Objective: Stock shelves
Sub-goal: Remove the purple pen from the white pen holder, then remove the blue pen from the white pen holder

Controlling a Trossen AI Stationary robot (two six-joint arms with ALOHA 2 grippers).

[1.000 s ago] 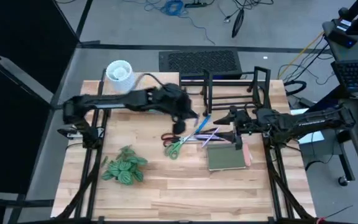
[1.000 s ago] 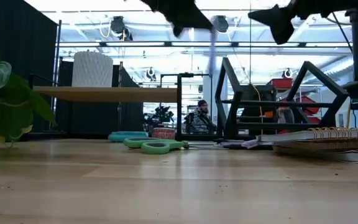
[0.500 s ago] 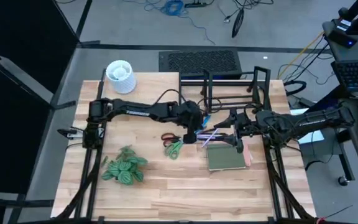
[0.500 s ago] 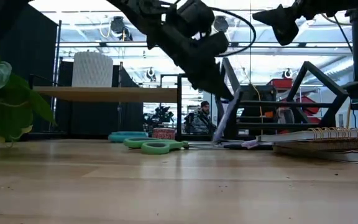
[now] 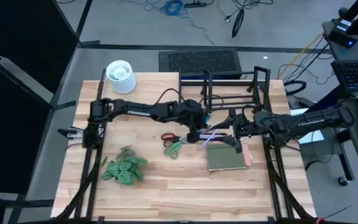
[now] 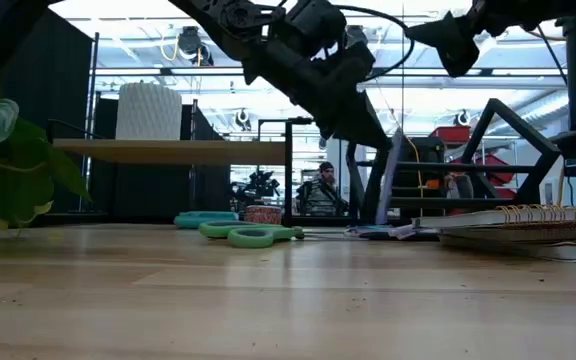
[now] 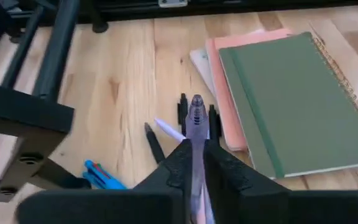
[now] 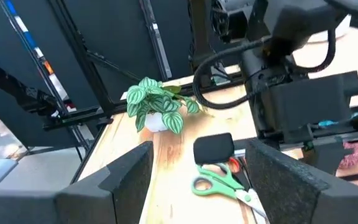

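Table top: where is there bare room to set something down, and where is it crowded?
Bare wood runs along the near edge of the table, below the plant and the green notebook. It is crowded mid-table: the scissors, pens, both grippers, and the black rack behind them.

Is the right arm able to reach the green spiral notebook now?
Probably yes. The right gripper, open, hangs just beside the green spiral notebook, whose cover is bare; the left gripper, holding a purple pen, sits aside.
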